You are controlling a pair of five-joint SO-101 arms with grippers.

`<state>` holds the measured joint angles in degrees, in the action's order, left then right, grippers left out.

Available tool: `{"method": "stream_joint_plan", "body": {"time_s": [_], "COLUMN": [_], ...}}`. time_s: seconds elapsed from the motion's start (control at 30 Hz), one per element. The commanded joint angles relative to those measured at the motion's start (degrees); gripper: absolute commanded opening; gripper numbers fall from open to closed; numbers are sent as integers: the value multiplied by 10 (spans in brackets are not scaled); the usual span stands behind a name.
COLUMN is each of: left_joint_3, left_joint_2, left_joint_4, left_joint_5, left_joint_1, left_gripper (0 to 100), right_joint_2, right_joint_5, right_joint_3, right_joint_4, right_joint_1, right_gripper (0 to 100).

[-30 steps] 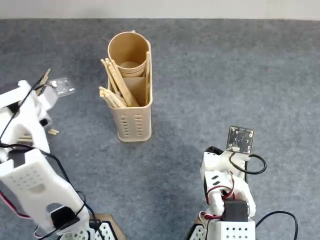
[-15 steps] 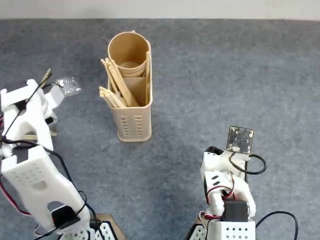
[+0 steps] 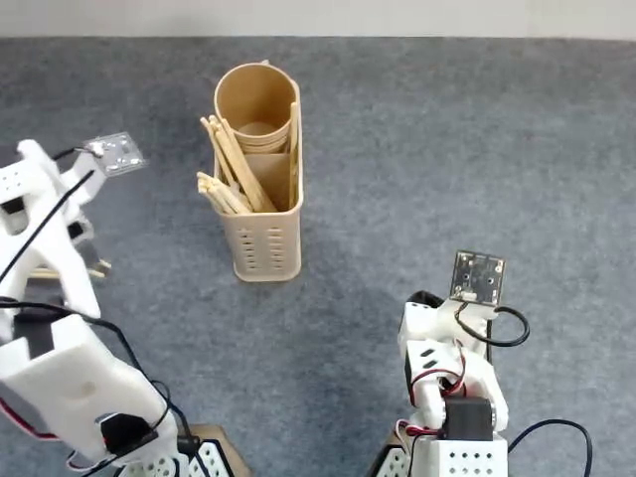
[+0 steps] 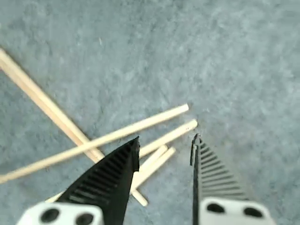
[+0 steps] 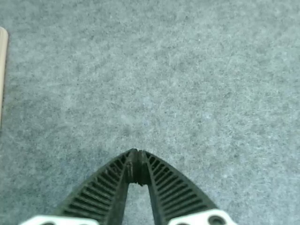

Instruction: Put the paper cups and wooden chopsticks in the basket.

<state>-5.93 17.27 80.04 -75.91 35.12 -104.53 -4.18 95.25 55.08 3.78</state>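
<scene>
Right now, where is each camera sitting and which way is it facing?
High view: fixed above the table, looking down on the basket holding paper cups; the left arm and right arm both show.
Left wrist view: on the left arm's wrist, looking down past the open left gripper at loose chopsticks on the grey mat.
Right wrist view: on the right arm's wrist, looking down past the shut right gripper at the mat.
Shared: the high and left wrist views both show the loose chopsticks.

No legible text, labels, numbers or signs anywhere in views.
</scene>
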Motion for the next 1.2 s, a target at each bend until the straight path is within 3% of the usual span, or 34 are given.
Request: {"method": "stream_joint_plan", "body": {"time_s": [0.0, 0.37, 0.6, 0.8, 1.0, 1.17], "left_joint_3": [-15, -20, -21, -19, -19, -49], "left_joint_2": [-13, 125, 179, 195, 194, 192], "left_joint_4": [8, -107, -218, -221, -219, -180], "left_joint_5": [-171, -184, -134, -129, -127, -66], "left_joint_1": [18, 17, 17, 7, -7, -25], "left_gripper": [203, 200, 200, 184, 35, 31], "right_joint_2": [0, 0, 0, 0, 0, 0], "right_joint_5": [5, 5, 5, 5, 5, 5], "right_joint_3": [92, 92, 92, 92, 92, 92], "right_joint_4": [-1, -1, -1, -1, -1, -1], "right_joint_1": [-6, -6, -6, -6, -6, -6], "right_gripper": [5, 5, 5, 5, 5, 5]}}
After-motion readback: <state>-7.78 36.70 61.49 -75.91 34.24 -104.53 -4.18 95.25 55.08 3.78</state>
